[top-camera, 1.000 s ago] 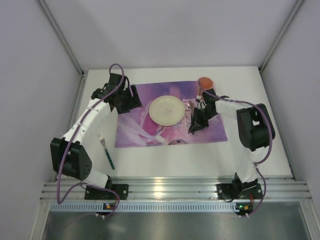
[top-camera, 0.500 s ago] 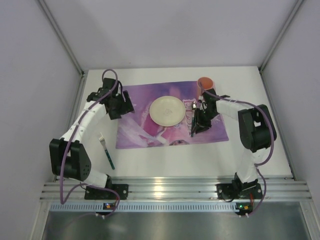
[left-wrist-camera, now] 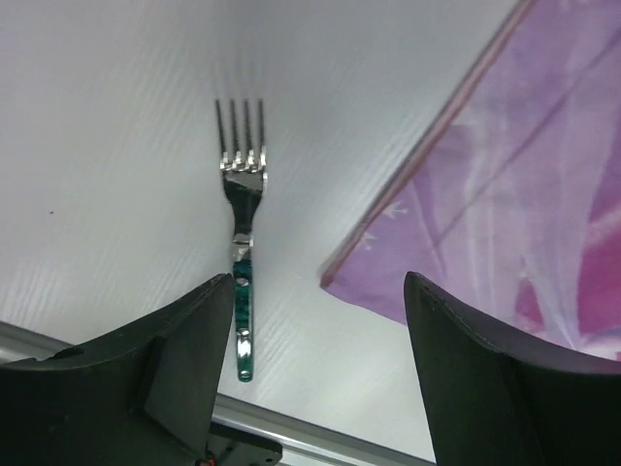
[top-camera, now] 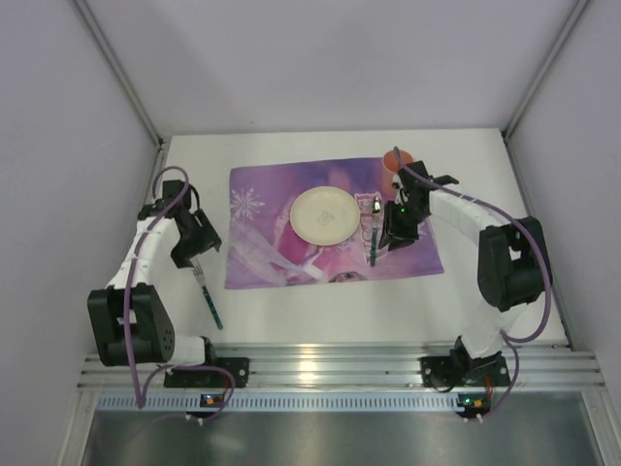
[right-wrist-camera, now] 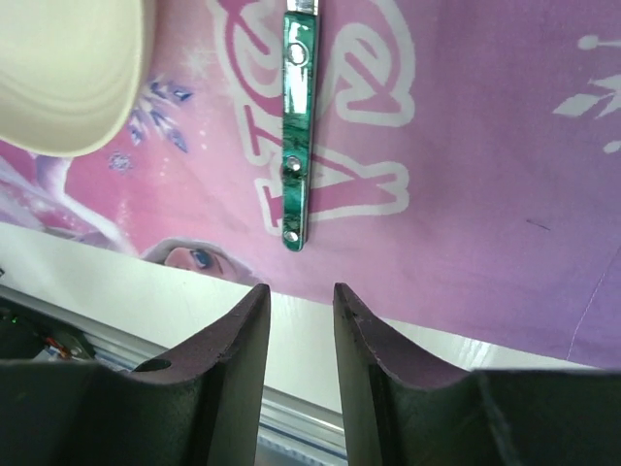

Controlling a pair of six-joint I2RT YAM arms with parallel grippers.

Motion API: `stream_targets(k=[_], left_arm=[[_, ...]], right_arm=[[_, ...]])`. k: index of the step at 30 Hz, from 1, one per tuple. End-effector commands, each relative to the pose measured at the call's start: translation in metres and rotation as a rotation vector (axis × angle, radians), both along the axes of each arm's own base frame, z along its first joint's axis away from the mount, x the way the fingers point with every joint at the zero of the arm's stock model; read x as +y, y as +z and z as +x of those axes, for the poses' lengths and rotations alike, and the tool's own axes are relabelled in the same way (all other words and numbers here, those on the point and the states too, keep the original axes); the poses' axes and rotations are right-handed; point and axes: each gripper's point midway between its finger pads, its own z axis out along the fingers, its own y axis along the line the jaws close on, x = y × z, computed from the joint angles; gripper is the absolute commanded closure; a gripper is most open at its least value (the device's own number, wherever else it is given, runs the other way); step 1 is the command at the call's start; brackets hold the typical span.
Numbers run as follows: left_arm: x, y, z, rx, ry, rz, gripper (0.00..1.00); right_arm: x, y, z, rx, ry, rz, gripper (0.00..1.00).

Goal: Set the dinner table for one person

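Observation:
The white dinner table (top-camera: 320, 309) holds a purple placemat (top-camera: 267, 243) with a cream plate (top-camera: 323, 214) at its middle. A green-handled utensil (top-camera: 374, 233) lies on the mat just right of the plate; its handle shows in the right wrist view (right-wrist-camera: 296, 136). My right gripper (top-camera: 388, 236) hovers beside it, jaws slightly apart and empty (right-wrist-camera: 299, 291). A green-handled fork (top-camera: 206, 291) lies on the bare table left of the mat, tines pointing away (left-wrist-camera: 241, 243). My left gripper (top-camera: 196, 252) is over its tines, wide open and empty (left-wrist-camera: 318, 286).
An orange cup (top-camera: 398, 158) stands at the mat's far right corner, close to my right arm. The mat's near left corner (left-wrist-camera: 335, 277) lies near my left fingers. Aluminium rails (top-camera: 340, 367) run along the near edge. Grey walls enclose the table.
My left arm swung from the mat's far left corner toward me, over the fork. My right gripper let go of the green-handled utensil beside the plate and drew back a little to the right.

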Motion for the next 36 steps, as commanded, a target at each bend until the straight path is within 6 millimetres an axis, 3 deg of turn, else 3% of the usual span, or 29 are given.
stream_targets(k=[1,5,9,17,23,26,30,31,36], left_arm=[[0.023,-0.020,-0.018,0.101,0.039,0.036,0.24],[0.037,-0.045,-0.028,0.200,0.038,-0.018,0.26],[0.030,-0.054,-0.028,0.253,0.015,-0.089,0.30],[0.014,-0.066,-0.047,0.299,0.084,-0.169,0.32],[0.021,-0.077,-0.052,0.297,0.172,-0.116,0.36],[0.026,-0.086,-0.050,0.300,0.183,-0.093,0.45],[0.029,-0.100,-0.047,0.310,0.188,-0.085,0.67],[0.030,-0.103,-0.046,0.308,0.188,-0.078,0.76],[0.053,-0.112,-0.040,0.325,0.174,0.034,0.95]], right_arm=[[0.006,0.035,0.002,-0.068,0.013,0.028,0.67],[0.007,0.038,0.000,-0.068,0.010,0.039,0.66],[0.006,0.032,-0.001,-0.055,0.013,0.030,0.66],[0.006,0.014,0.003,-0.005,0.020,0.023,0.66],[0.006,0.011,0.015,0.013,0.024,0.042,0.66],[0.002,0.011,0.021,0.016,0.026,0.039,0.66],[-0.003,0.011,0.028,0.019,0.014,0.038,0.67],[-0.004,0.011,0.028,0.019,0.012,0.038,0.67],[-0.010,0.016,0.030,0.015,-0.001,0.035,0.68]])
